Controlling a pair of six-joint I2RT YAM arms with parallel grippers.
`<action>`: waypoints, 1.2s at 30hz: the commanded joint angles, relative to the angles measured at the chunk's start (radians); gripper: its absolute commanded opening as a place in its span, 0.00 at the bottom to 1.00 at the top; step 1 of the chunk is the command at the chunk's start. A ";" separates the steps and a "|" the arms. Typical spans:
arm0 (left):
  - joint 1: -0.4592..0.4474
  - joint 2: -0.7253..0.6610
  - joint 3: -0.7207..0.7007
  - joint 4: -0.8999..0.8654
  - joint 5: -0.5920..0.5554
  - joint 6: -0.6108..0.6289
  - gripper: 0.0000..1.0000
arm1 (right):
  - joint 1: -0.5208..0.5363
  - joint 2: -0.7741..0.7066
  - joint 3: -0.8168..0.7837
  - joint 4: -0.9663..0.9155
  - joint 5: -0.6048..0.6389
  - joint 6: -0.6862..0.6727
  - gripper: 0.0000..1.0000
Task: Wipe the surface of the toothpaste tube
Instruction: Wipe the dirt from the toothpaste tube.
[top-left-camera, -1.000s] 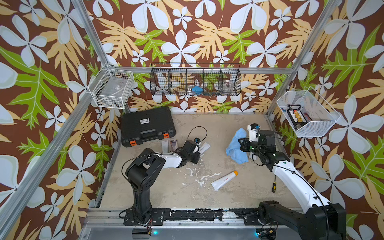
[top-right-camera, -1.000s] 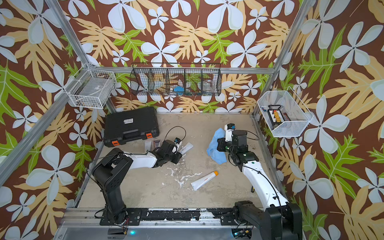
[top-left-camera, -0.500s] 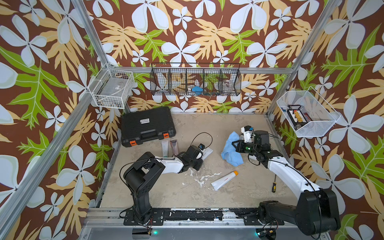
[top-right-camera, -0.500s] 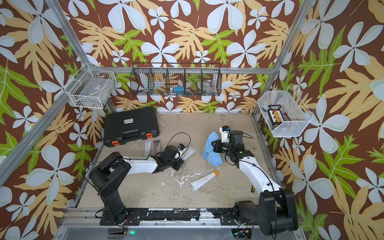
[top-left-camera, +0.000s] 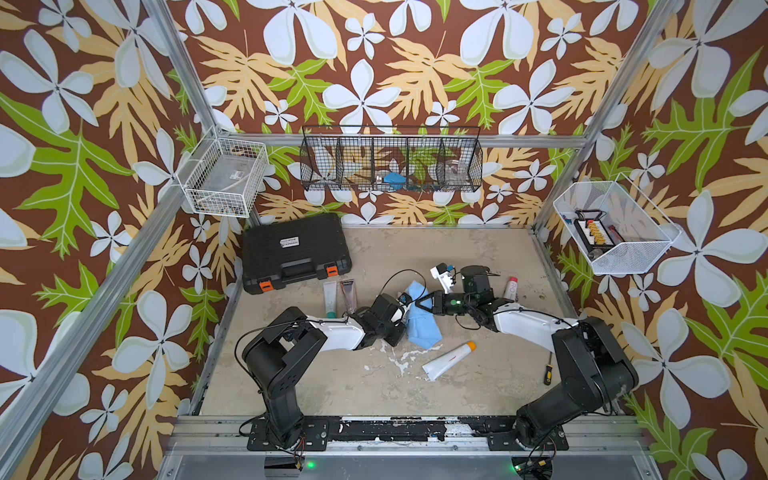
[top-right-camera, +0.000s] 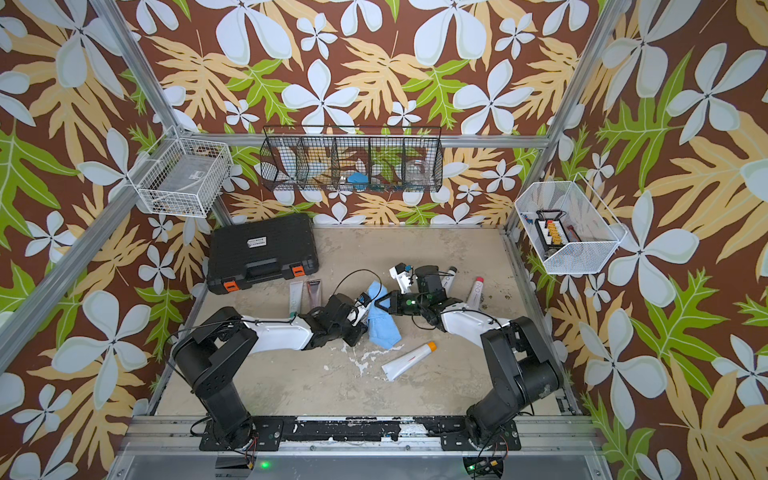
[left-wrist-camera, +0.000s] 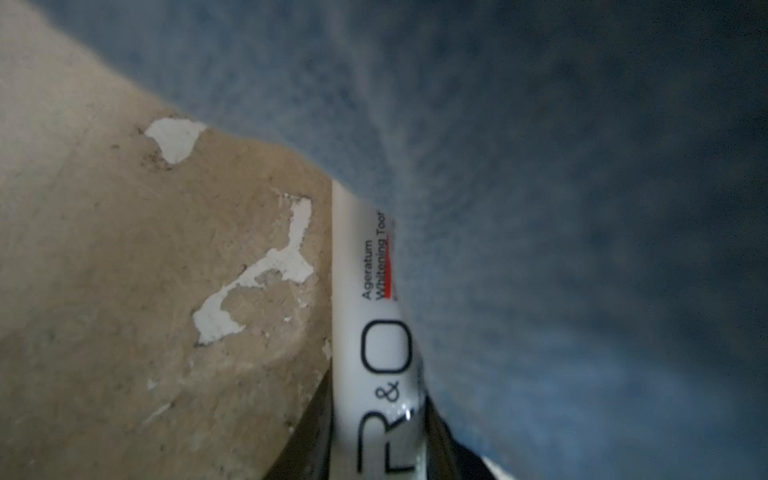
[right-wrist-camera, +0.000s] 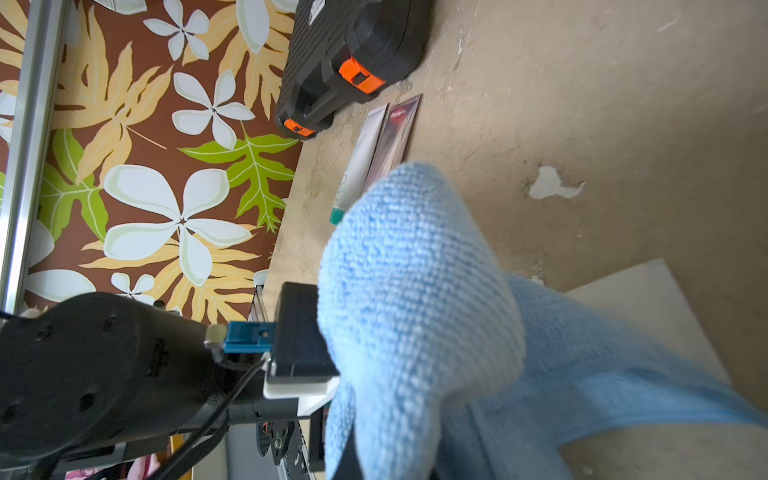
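Observation:
In the left wrist view my left gripper (left-wrist-camera: 376, 419) is shut on a white toothpaste tube (left-wrist-camera: 365, 291) printed "R&O". The tube's far part lies under a blue cloth (left-wrist-camera: 540, 208). My right gripper (top-left-camera: 420, 305) is shut on that blue cloth (top-left-camera: 420, 328), which drapes down over the tube and meets the left gripper (top-left-camera: 401, 312) mid-table. In the right wrist view the cloth (right-wrist-camera: 415, 291) fills the middle and hides the jaws. A flat white end of the tube (right-wrist-camera: 648, 307) shows past it. The held tube is hidden in both top views.
Another white tube with an orange cap (top-left-camera: 449, 360) lies on the table in front of the cloth. Two tubes (top-left-camera: 338, 296) lie beside a black case (top-left-camera: 295, 251), and a red-capped tube (top-left-camera: 511, 289) sits to the right. A screwdriver (top-left-camera: 547, 373) lies by the right arm. White flakes (top-left-camera: 399, 361) mark the table.
The right arm has carried the blue cloth leftward and the left gripper has closed on the tube. The cloth now lies over the tube.

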 joint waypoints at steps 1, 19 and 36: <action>-0.001 -0.001 -0.001 -0.005 0.022 0.030 0.28 | 0.048 0.045 -0.016 0.087 0.005 0.038 0.00; -0.001 -0.004 -0.004 0.002 0.033 0.045 0.27 | 0.149 0.230 0.048 -0.042 0.257 -0.111 0.00; -0.001 -0.012 -0.012 0.003 0.039 0.047 0.27 | -0.025 0.216 0.039 -0.132 0.393 -0.241 0.00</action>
